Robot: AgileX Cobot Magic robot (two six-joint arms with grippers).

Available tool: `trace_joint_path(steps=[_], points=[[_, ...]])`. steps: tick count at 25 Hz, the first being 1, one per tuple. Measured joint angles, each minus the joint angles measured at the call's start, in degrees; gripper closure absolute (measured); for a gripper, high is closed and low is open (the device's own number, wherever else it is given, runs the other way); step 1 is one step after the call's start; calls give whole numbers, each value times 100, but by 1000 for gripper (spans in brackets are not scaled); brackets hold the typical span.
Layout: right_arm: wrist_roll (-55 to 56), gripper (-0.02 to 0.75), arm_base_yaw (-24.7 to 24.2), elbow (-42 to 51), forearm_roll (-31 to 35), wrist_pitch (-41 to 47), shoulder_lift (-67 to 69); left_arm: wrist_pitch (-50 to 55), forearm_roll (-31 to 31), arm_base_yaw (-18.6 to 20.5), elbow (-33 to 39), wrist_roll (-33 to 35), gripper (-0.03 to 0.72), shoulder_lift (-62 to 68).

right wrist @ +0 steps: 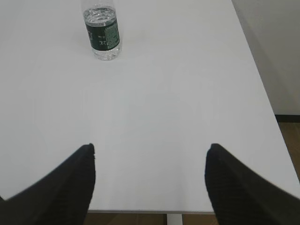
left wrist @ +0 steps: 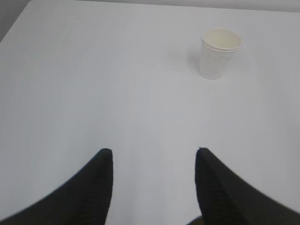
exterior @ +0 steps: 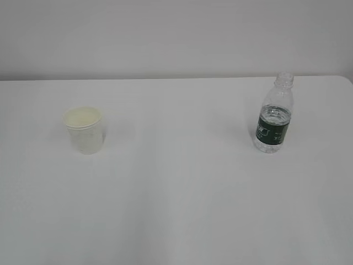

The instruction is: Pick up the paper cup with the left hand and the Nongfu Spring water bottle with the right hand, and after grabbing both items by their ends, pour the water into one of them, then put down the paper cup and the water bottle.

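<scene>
The white paper cup (exterior: 84, 130) stands upright on the left of the table; in the left wrist view the paper cup (left wrist: 219, 52) is far ahead and to the right of my left gripper (left wrist: 153, 152), which is open with only bare table between its black fingers. The uncapped Nongfu Spring water bottle (exterior: 274, 115), clear with a dark green label, stands upright on the right and holds water up to about the label's top. The bottle (right wrist: 102, 32) sits far ahead and left of my right gripper (right wrist: 151, 147), open wide and empty. Neither arm shows in the exterior view.
The white table (exterior: 182, 193) carries only the cup and the bottle. Its near edge (right wrist: 150, 212) lies just under my right gripper, with brown floor below. The table's right edge (right wrist: 262, 93) runs beside a light wall.
</scene>
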Motion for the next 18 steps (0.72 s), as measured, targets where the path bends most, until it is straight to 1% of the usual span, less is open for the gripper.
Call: trace_joint_path(steps=[17, 18], points=[[0, 184, 0, 0, 0, 0, 0, 0, 35, 0, 0, 0, 290, 23], [0, 184, -389, 0, 0, 0, 116, 0, 77, 0, 0, 0, 290, 47]])
